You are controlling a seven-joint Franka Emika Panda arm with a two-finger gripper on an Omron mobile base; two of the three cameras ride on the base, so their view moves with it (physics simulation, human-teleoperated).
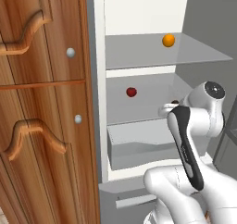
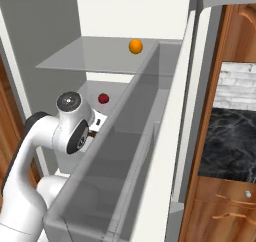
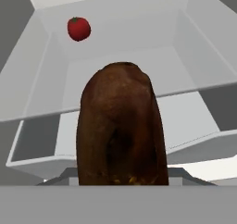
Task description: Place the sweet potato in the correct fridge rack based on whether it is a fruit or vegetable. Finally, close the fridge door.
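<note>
Two glass racks span the open fridge. The upper rack (image 1: 139, 52) carries an orange ball (image 1: 168, 40) toward its 2 o'clock corner; the lower rack (image 1: 139, 109) carries a red ball (image 1: 131, 92) toward its 9 o'clock side. Below it sits a grey drawer tub (image 1: 139, 146). The arm reaches in over the lower rack's 3 o'clock end, where the end effector (image 1: 172, 108) is clamped on the sweet potato (image 3: 121, 130). In the hand view the tuber stands upright between the fingers, above the tub's front, with the red ball at 11 o'clock. The fridge door (image 2: 150, 151) stands open at 3 o'clock, bins facing inward. Wooden cabinet doors (image 1: 41, 102) flank the fridge at 9 o'clock.
</note>
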